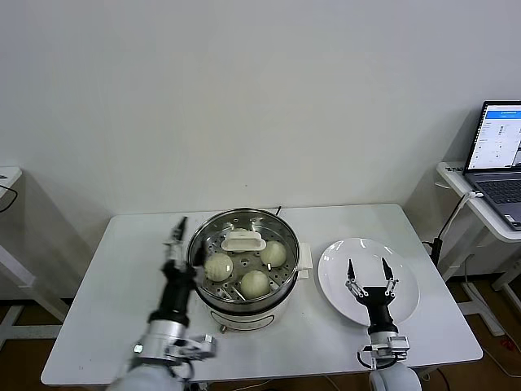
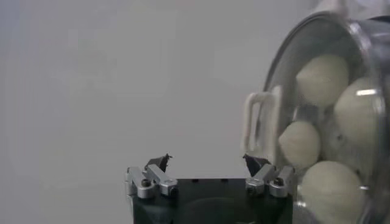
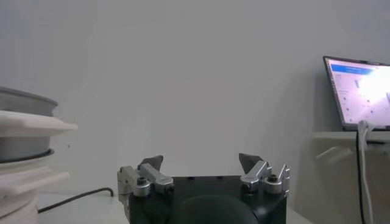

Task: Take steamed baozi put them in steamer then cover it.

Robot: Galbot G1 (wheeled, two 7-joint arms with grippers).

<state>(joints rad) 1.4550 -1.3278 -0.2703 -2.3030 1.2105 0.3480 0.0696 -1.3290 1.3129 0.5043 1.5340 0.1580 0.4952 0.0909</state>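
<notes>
Already the cover [image 1: 242, 241] sits on the steamer [image 1: 244, 314] over the baozi [image 1: 255, 283], its handle's long axis crosswise. Nearer, the left gripper [image 1: 181, 230] stands wide, empty, just left; the right gripper [image 1: 368, 267] gapes over the plate [image 1: 330, 265].

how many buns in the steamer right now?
4, all inside the steamer under the glass lid. Head view shows three buns; the lid handle probably hides the fourth, visible in the left wrist view.
</notes>
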